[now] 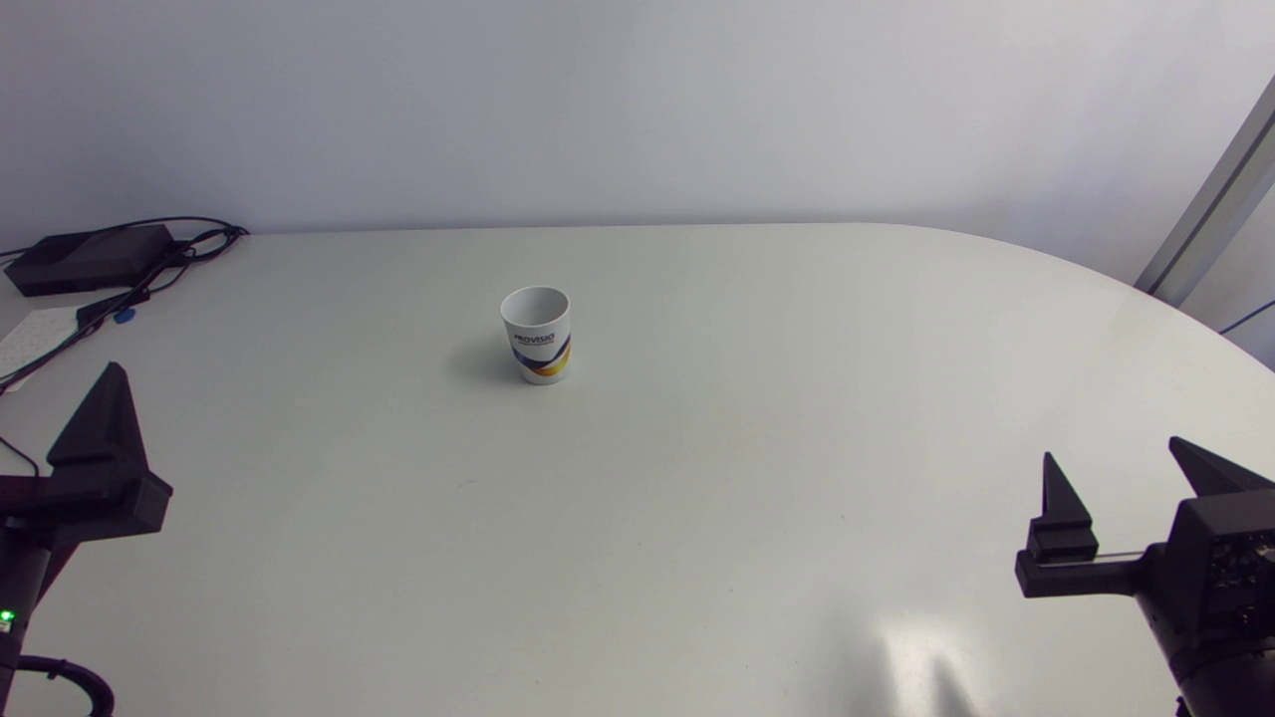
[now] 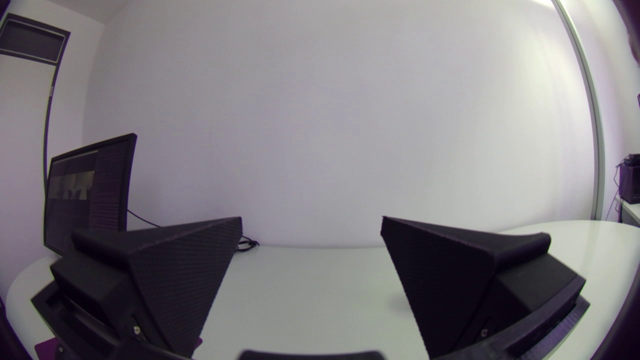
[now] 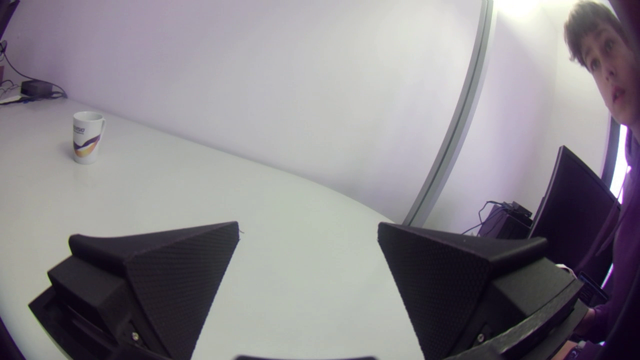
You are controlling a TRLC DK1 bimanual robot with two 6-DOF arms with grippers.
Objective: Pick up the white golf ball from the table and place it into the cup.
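Note:
A white cup [image 1: 536, 334] with a blue and orange print stands upright on the table, a little left of the middle and toward the back. The right wrist view shows the same cup [image 3: 87, 137] far ahead and off to the left finger's side. No golf ball shows in any view. My left gripper [image 2: 311, 220] is open and holds nothing; one of its fingers [image 1: 100, 428] shows low at the table's left edge. My right gripper [image 1: 1112, 448] sits at the right edge, also open, with only bare table between its fingers [image 3: 165, 280].
A black box [image 1: 90, 257] with cables [image 1: 189, 244] lies at the back left corner, next to a white sheet [image 1: 35, 334]. The white table [image 1: 697, 478] curves away at its back right.

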